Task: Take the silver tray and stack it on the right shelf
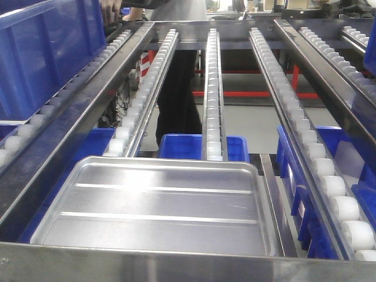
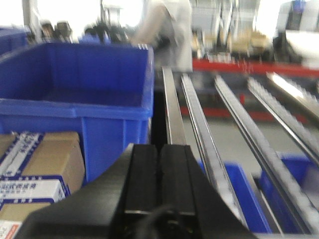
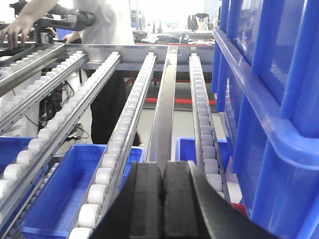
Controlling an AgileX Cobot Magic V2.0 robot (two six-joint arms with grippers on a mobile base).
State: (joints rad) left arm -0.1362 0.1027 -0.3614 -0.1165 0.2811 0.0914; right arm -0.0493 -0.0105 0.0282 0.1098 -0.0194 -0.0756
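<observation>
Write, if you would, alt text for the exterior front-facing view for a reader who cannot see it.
A shiny silver tray lies flat at the near end of a flow-rack shelf, just behind its steel front bar. Rails of white rollers run away from the camera, with blue bins below and a person standing at the far end.

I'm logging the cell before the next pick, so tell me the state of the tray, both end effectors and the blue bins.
Silver tray: lying flat, right side up, empty, ungrasped.
Left end effector: shut, holding nothing.
Right end effector: shut, holding nothing.
Large blue crate: upright, open-topped, nothing visible inside.
Low blue bin: upright, empty where visible.
</observation>
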